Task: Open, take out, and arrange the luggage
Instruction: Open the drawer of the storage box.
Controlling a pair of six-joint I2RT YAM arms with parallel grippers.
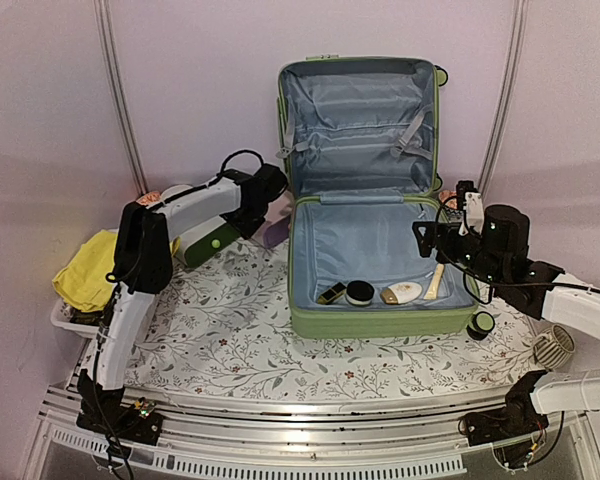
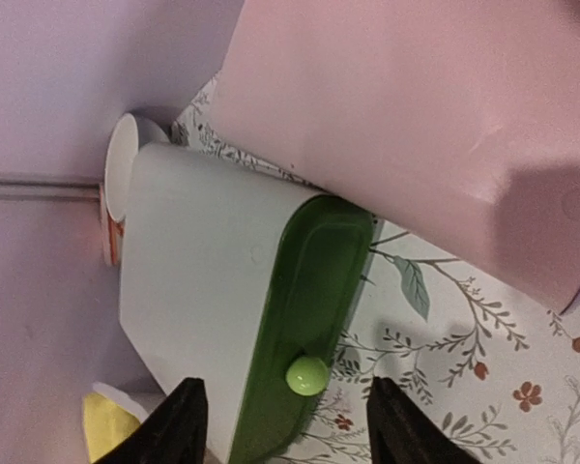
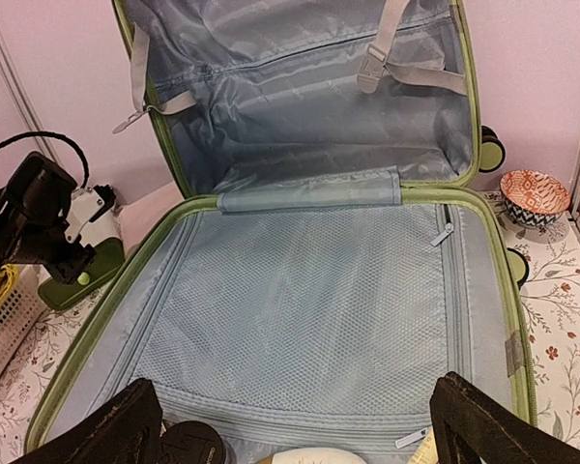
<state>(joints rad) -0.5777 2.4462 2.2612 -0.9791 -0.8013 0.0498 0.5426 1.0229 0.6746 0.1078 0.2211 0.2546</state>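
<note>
The luggage [image 1: 365, 240] sits right of centre on the table. Its base lies flat on the flowered cloth [image 1: 230, 340] and its lid stands upright against the back wall, grey-blue lining facing the arms. The hinge runs left to right along the far side of the base. A wheel [image 1: 483, 323] shows at the right end of each half, so the long axis lies across the table with the wheeled end pointing right.

The right gripper [image 3: 295, 425] hangs over the base near its right wall, jaws spread wide with nothing between them. The left gripper [image 2: 290, 425] hovers above the box [image 2: 203, 280] left of the luggage, fingers apart and holding nothing; the box's green knob [image 2: 307, 375] shows between them.

A pink thing [image 2: 416, 126] stands just beside the box. At the far left a basket [image 1: 70, 322] holds a yellow cloth [image 1: 85, 270]. A patterned bowl [image 3: 535, 193] sits right of the luggage.

Along the base's near wall lie a black-and-gold piece [image 1: 331, 293], a jar [image 1: 359, 292], a white oval [image 1: 402, 293] and a cream stick [image 1: 436, 280]
</note>
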